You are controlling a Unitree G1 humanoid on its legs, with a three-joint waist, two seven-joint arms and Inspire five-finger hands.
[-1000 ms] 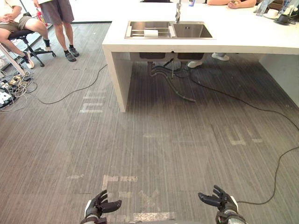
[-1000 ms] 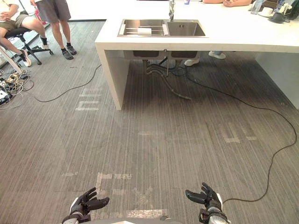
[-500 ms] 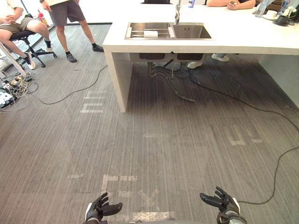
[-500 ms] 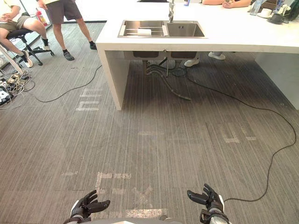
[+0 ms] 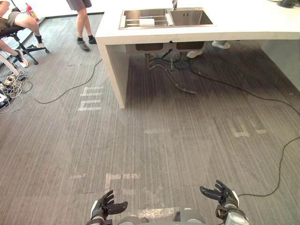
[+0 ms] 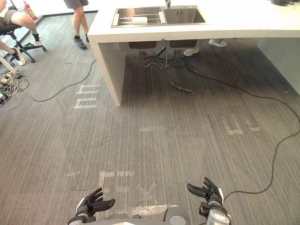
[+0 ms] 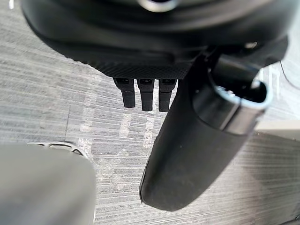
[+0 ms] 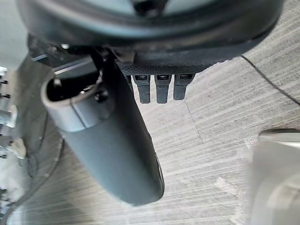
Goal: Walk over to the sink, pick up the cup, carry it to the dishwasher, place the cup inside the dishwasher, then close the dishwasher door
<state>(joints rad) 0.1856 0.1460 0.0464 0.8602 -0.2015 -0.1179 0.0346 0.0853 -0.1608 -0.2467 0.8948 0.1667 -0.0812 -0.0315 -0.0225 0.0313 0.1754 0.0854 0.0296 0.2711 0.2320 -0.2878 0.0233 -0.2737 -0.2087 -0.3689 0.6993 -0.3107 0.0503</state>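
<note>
The cup (image 5: 146, 22) lies on its side on a wire rack (image 5: 132, 22) in the left basin of the sink (image 5: 190, 18), which is set into the white tabletop (image 5: 243, 28) well ahead of the robot. From here it looks small, white and stiff, probably light. If it is ceramic it would chip against the steel, and a wet, smooth wall could slip. I cannot make out a handle, so I'd take it round the middle of its body.

The left robot hand (image 5: 107, 208) and the right robot hand (image 5: 222, 198) hang low near the floor, both released, fingers loosely spread and holding nothing.

The floor towards the sink is mostly open. A thin cable (image 5: 70, 89) trails off to the left, and hoses (image 5: 171, 79) hang under the basins. The tap (image 5: 174, 4) rises at the back of the sink, close to any reach. One person (image 5: 78, 23) stands by the tabletop's far left corner and another (image 5: 21, 19) sits further left.
</note>
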